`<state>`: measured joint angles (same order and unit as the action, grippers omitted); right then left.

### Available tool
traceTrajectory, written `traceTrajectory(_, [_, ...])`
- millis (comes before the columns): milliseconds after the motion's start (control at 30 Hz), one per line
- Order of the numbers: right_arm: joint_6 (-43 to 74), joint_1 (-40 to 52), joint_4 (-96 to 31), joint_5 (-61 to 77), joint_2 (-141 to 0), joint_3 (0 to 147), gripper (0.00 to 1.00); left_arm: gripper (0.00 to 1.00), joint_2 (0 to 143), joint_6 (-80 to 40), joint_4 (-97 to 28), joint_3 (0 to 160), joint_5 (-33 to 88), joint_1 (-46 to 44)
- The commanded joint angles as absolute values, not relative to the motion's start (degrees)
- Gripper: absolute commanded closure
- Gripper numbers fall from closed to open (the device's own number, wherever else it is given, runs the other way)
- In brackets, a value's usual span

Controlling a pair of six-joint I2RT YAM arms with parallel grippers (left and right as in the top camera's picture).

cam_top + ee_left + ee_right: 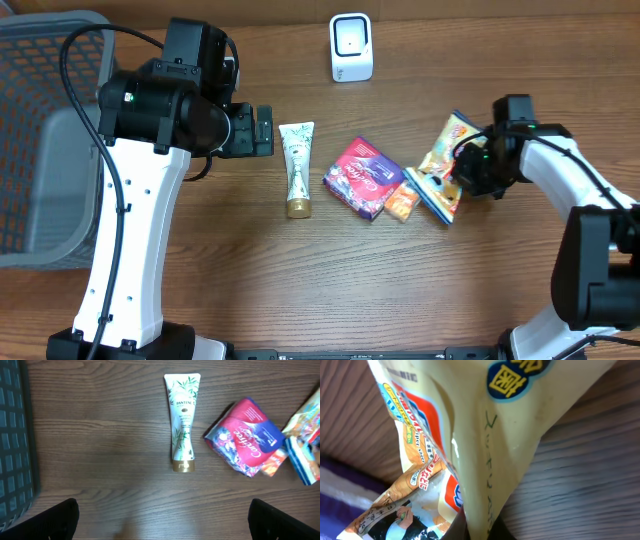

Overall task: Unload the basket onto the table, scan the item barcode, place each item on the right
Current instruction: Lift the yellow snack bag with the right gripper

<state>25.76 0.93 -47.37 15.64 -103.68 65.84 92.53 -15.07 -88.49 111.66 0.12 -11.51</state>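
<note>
My right gripper (470, 172) is shut on the edge of a yellow and orange snack bag (449, 140) at the right of the table. In the right wrist view the bag (470, 435) fills the frame, its yellow fold pinched between the jaws of the gripper (480, 529) at the bottom edge. A white barcode scanner (351, 47) stands at the back centre. My left gripper (262, 130) hovers open just left of a white Pantene tube (297, 168), its fingers (60, 519) wide apart over bare wood with the tube (182, 420) ahead.
A purple Carefree pack (364, 177) and a small orange packet (403, 201) lie between the tube and the snack bag. A grey mesh basket (40, 150) stands at the table's left edge.
</note>
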Motion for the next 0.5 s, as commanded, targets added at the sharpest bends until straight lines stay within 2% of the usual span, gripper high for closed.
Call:
traceTrajectory(0, [25.0, 2.9, -51.0, 16.2, -103.5, 70.2, 0.96, 0.00, 92.6, -15.9, -88.4, 111.6, -0.6, -11.2])
traceTrajectory(200, [25.0, 2.9, -62.2, 11.4, -103.5, 81.4, 0.96, 0.00, 92.6, -15.9, -88.4, 111.6, -0.6, -11.2])
traceTrajectory(433, [25.0, 2.9, -59.9, 8.0, -103.5, 81.4, 0.96, 0.00, 92.6, -15.9, -88.4, 111.6, -0.6, -11.2])
traceTrajectory(467, [25.0, 2.9, -59.4, 7.0, -103.6, 80.9, 0.94, 0.00, 92.6, -15.9, -88.4, 111.6, -0.6, -11.2])
